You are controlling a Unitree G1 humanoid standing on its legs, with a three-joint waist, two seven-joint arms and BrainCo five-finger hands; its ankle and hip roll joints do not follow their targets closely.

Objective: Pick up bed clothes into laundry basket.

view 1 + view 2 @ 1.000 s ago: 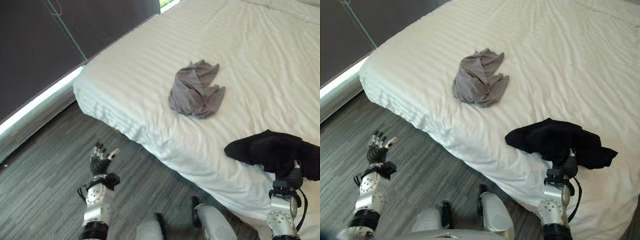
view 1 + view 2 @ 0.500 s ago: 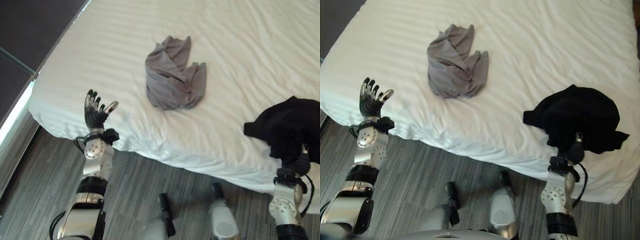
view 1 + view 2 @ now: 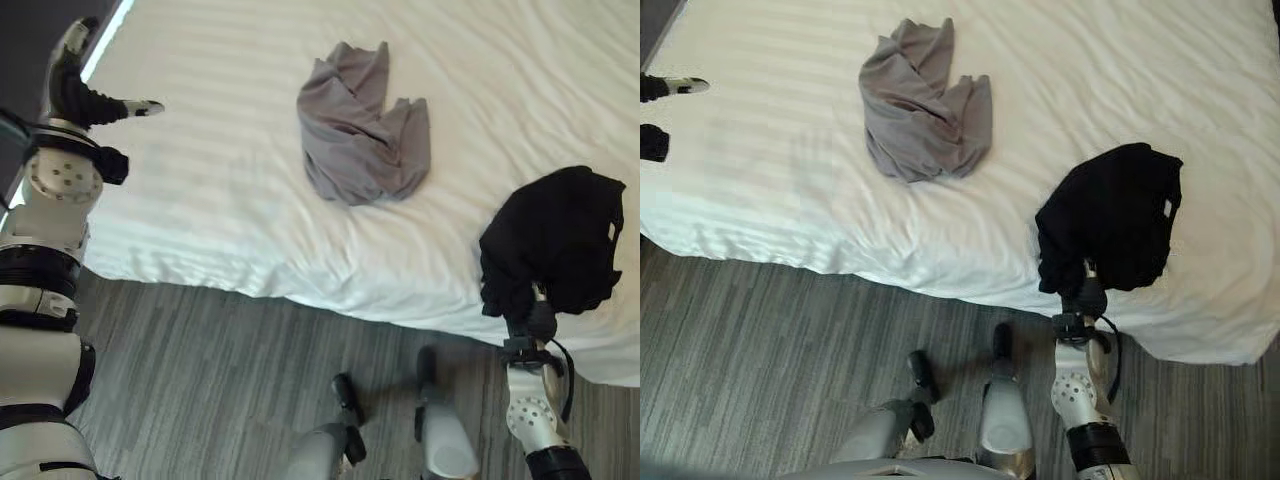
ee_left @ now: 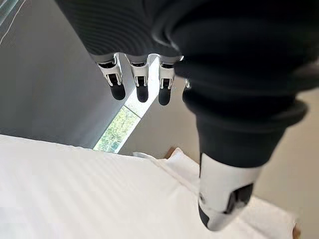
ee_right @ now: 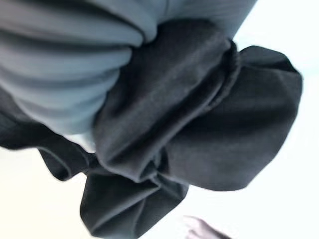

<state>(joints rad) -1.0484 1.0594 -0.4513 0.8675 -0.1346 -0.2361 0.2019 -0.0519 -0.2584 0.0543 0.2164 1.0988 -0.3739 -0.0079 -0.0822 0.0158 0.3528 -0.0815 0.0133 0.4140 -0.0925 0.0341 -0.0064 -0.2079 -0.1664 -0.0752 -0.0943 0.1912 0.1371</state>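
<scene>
Over right hand point(image 3: 532, 318), black garment point(image 3: 555, 238)

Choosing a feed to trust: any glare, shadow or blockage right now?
Left wrist view: bright window glares behind the fingers of the left hand. Right wrist view: black garment crowds the lens. Left eye view: bed evenly lit, no glare.

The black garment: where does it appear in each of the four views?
Left eye view: black garment at right, near the bed edge.
Right eye view: right of centre.
Left wrist view: I do not find it there.
Right wrist view: dark folds up close.
Shared landmark: grey garment, to its upper left.
</scene>
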